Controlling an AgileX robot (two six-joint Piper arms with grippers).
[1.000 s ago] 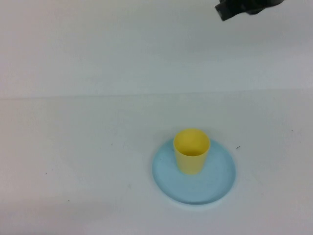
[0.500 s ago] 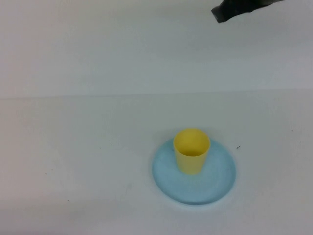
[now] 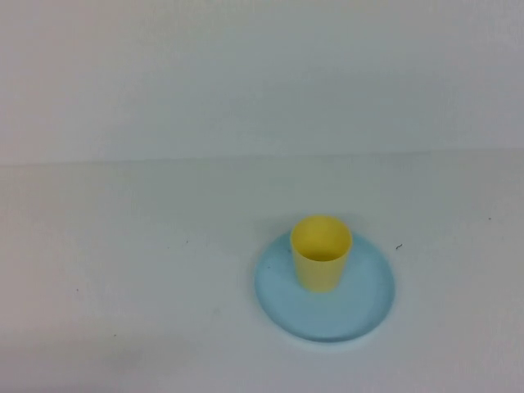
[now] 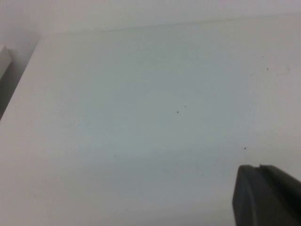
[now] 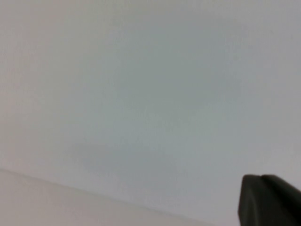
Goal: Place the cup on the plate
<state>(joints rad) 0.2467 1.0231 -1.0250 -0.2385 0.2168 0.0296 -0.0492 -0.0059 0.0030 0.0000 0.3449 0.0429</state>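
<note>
Toward the near edge of the white tabletop, right of its middle, lies the round light blue plate. The yellow cup stands upright on it, mouth up, on the far half of the plate and well inside its rim. Neither arm shows from above. The left gripper appears only as a dark tip in its own wrist view, over bare tabletop, fingers together and holding nothing. The right gripper shows likewise in its wrist view, against a plain pale surface, fingers together and empty.
</note>
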